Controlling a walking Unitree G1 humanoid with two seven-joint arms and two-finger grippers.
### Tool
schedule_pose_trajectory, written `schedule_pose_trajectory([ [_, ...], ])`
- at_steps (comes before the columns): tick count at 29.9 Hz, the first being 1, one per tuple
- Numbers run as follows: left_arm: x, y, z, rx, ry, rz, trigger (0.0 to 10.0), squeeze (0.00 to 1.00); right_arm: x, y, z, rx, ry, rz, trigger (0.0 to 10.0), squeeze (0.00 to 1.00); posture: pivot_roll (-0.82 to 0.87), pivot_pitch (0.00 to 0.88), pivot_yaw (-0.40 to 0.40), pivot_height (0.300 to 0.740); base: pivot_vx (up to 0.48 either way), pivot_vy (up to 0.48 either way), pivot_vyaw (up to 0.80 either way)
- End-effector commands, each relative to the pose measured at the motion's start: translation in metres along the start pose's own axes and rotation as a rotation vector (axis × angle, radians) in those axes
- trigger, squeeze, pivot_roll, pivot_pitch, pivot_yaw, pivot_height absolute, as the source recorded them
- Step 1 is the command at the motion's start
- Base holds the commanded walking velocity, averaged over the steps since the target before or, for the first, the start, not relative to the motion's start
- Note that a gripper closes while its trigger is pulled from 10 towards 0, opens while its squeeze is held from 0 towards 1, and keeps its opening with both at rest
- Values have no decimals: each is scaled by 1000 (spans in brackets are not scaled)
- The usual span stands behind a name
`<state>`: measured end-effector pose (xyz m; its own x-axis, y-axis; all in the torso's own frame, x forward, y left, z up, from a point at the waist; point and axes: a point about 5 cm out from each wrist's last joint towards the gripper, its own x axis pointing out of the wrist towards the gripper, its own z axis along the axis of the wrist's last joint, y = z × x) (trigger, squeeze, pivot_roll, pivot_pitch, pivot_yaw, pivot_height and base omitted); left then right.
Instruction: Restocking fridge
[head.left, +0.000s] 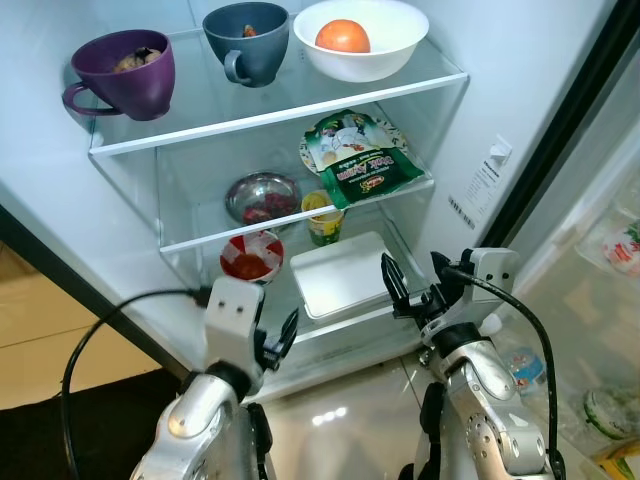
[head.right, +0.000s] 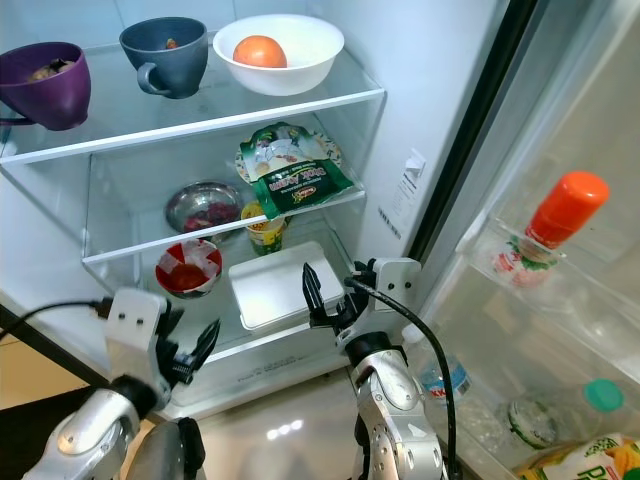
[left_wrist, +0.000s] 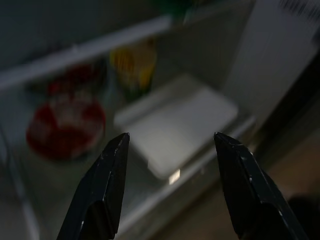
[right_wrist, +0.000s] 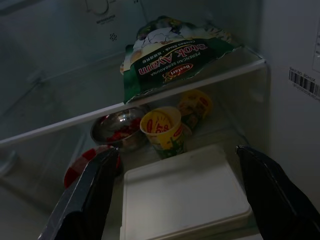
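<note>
The fridge stands open before me. On its glass top shelf (head.left: 300, 105) sit a purple mug (head.left: 125, 72), a blue mug (head.left: 247, 42) and a white bowl (head.left: 362, 40) holding an orange fruit (head.left: 342, 36). A green packet (head.left: 357, 163) lies on the middle shelf. Below it are a steel bowl (head.left: 262, 197), a yellow cup (right_wrist: 162, 131), a red bowl (head.left: 250, 257) and a flat white container (head.left: 345, 275). My left gripper (head.left: 275, 340) hangs open just outside the bottom shelf, below the red bowl. My right gripper (head.left: 415, 280) is open at the container's right edge, holding nothing.
The fridge door (head.right: 560, 300) stands open on the right, its racks holding an orange-capped bottle (head.right: 560, 215) and several other items. The fridge's right inner wall (head.left: 500, 120) is close beside my right arm. A black cable (head.left: 100, 335) loops from my left wrist. Tiled floor (head.left: 340, 410) lies below.
</note>
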<state>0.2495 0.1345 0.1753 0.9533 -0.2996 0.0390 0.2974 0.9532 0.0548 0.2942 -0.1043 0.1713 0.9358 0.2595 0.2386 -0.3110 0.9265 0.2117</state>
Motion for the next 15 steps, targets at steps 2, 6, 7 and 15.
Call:
schedule_pose_trajectory([
  [2,-2,-5,2,-7,-11,1,10000,0,-4,2,-2,7,12,9,10000,0,-10,205,17,516,0,0,0],
  [6,-2,-5,2,-7,-12,1,10000,0,-4,3,-2,6,14,9,10000,0,-12,202,18,521,0,0,0],
  [7,-2,-4,1,-6,-13,3,10000,0,-5,3,-2,2,19,8,10000,0,-13,201,18,525,0,0,0],
  [15,-1,-2,-1,6,-6,15,10000,0,-7,3,0,-6,49,10,10000,0,-12,196,18,559,0,0,0],
])
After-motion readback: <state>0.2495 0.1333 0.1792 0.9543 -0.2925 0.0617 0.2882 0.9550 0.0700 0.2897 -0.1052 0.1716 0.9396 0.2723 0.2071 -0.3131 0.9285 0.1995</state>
